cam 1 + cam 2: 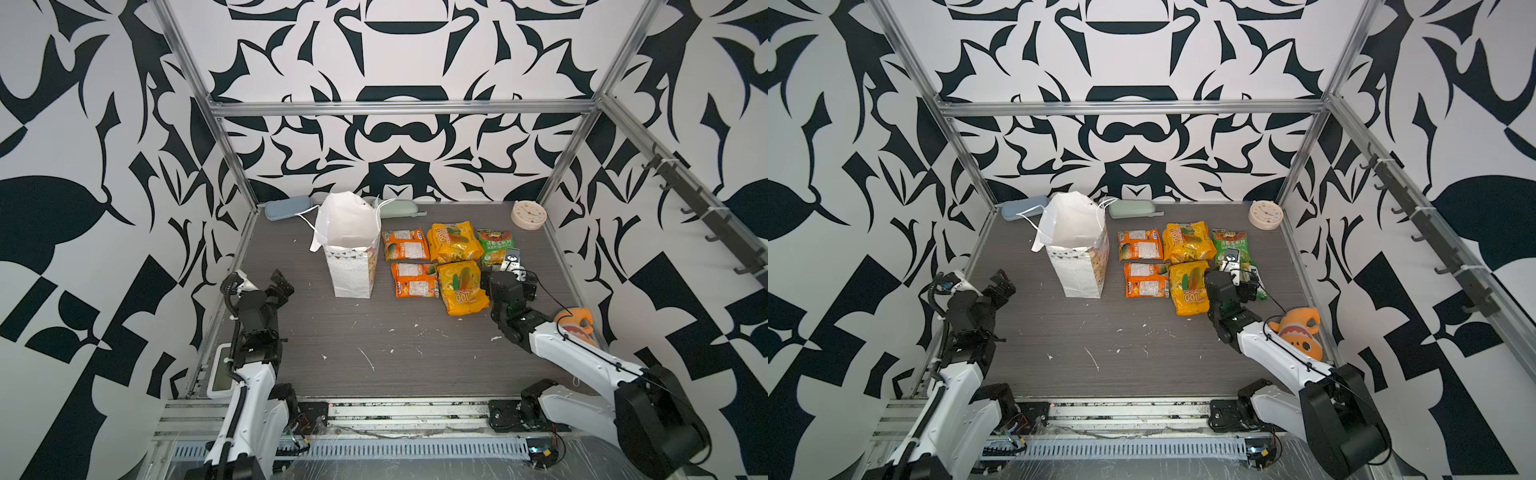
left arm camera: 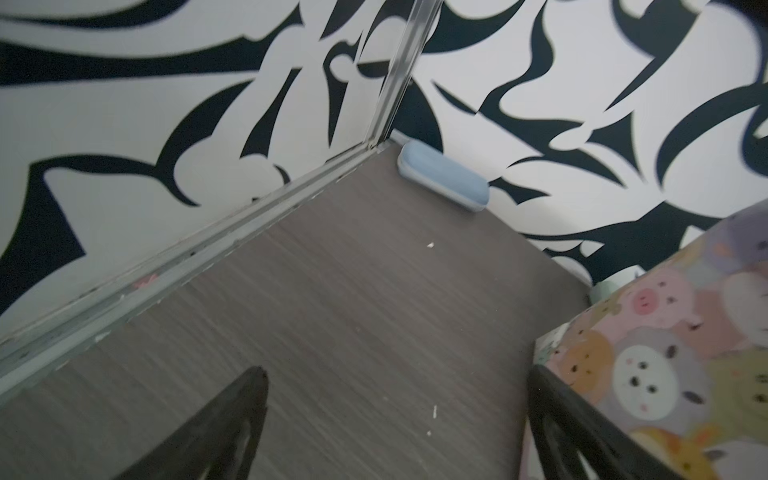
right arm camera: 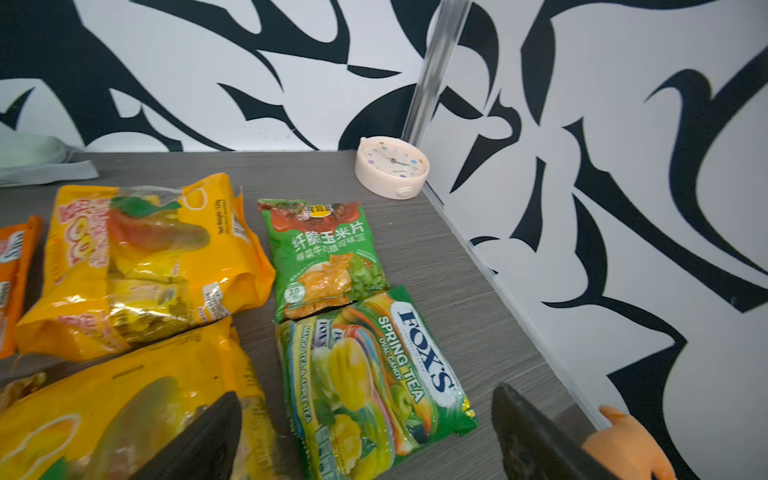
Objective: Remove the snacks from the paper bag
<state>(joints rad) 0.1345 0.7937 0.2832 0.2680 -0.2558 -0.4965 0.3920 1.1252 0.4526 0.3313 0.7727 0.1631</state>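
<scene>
We count six snacks (image 1: 461, 286) out on the table (image 1: 374, 353), lying right of the one bag (image 1: 353, 270): two yellow packets (image 1: 453, 241), two orange packets (image 1: 405, 245), two green packets (image 3: 324, 257). The bag stands upright, slightly left of centre. Its visible interior looks bare, so we judge unloading complete. Left gripper (image 2: 397, 372) and right gripper (image 3: 368, 395) gape wide, empty.

Bag (image 1: 353, 274) upright on worktop (image 1: 374, 353); snacks (image 1: 453, 243) in rows right of it; clock (image 1: 528, 214) back-right corner; plush (image 1: 1298, 332) right edge.
</scene>
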